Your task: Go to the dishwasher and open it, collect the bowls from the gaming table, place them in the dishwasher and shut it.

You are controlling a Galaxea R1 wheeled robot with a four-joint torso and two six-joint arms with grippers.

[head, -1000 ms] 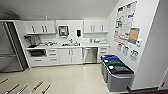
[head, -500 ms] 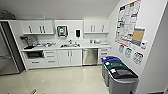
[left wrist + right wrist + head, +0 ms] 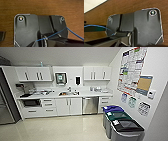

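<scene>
Against the far wall of a small kitchenette, the dishwasher sits under the white counter, its steel door shut and its bar handle running across the top. White lower cabinets stand just to its left, and a stack of white drawers to its right. On the counter above are a sink and a few small items too blurred to name. Upper cabinets hang on the wall, with a paper towel dispenser and a dark soap dispenser between them. A steel fridge fills the left edge. Along the right wall stand three bins in a row — blue-lidded, green-lidded, black-lidded — under posters and a corkboard. The pale floor spreads between the robot and the dishwasher.

Both wrist views look past the dark wrist plates onto a brown wood-grain surface — whether either gripper is clenched or released, I cannot tell.
</scene>
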